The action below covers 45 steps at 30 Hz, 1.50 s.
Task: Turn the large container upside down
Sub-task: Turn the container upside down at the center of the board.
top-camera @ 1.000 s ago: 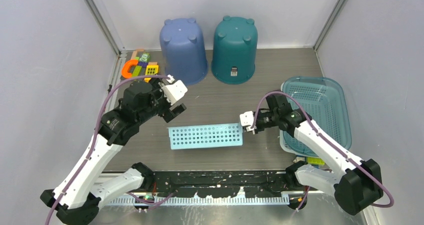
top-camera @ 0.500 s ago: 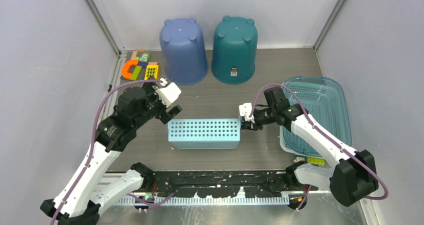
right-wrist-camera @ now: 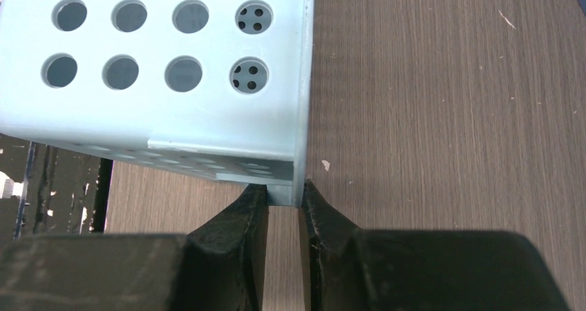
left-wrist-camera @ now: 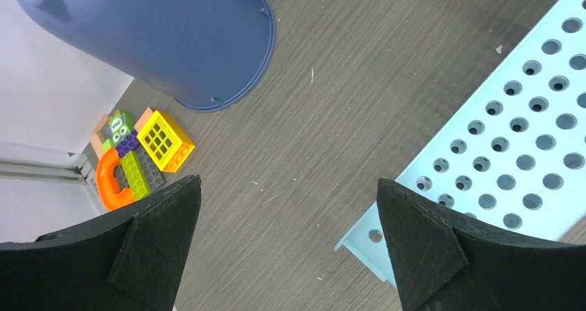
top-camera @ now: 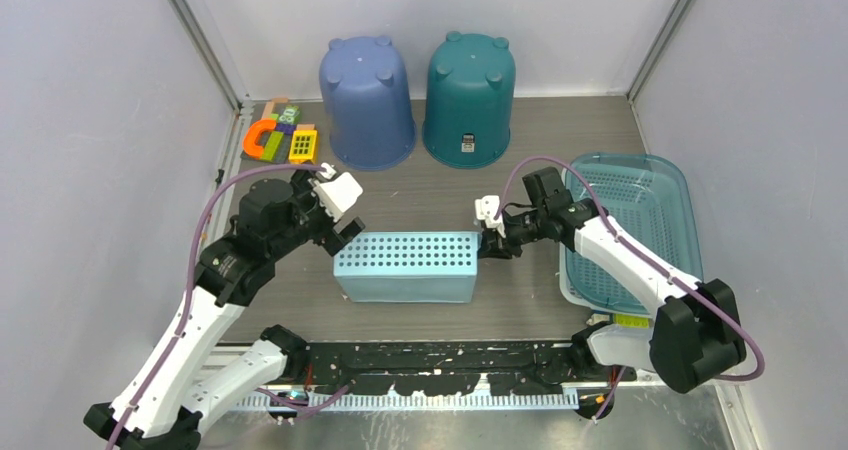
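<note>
While the light-blue perforated rectangular plastic container [top-camera: 405, 265] shows no open mouth to the overhead camera, the turn looks only about half done. It sits at the centre of the frame on the dark wood-grain table [top-camera: 440, 185], with a hole-dotted face up and a plainer face toward the bottom edge. Whether it lies flat I cannot tell. The right gripper [right-wrist-camera: 283, 204] pinches a thin edge at its right-hand corner. The left gripper [left-wrist-camera: 287, 186] is spread wide just off the container's left end, apparently gripping nothing. What is left, I judge, is to turn it mouth-down and let go.
</note>
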Each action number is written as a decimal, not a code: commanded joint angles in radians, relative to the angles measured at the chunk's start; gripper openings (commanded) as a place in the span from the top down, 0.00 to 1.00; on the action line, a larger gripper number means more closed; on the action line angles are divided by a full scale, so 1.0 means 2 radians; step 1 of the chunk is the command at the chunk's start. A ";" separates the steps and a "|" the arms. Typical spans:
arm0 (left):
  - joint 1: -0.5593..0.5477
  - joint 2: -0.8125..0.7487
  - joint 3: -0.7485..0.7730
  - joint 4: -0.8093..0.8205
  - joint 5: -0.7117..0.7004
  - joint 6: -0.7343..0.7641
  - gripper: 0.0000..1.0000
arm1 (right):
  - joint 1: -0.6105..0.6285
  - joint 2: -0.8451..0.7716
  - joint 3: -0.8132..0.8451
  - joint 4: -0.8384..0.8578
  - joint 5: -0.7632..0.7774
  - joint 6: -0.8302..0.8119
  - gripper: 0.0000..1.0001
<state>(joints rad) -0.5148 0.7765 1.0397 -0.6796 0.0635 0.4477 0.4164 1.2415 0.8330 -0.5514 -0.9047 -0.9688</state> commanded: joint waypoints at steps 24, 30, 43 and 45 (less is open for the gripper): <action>0.006 0.005 -0.014 0.032 0.038 -0.015 0.02 | -0.010 0.049 0.052 -0.004 -0.031 0.076 0.99; 0.010 0.006 -0.011 0.030 0.041 -0.018 0.02 | -0.011 0.055 0.070 -0.003 -0.033 0.113 0.99; 0.014 0.026 -0.015 0.041 0.052 -0.013 0.00 | -0.013 0.092 0.142 -0.069 -0.031 0.144 0.99; 0.014 0.030 -0.021 0.048 0.052 -0.008 0.00 | -0.014 0.104 0.163 -0.095 -0.029 0.143 0.99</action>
<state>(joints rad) -0.4942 0.8173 1.0107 -0.6498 0.1402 0.4229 0.3946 1.4277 1.0557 -0.6418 -0.9356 -0.6998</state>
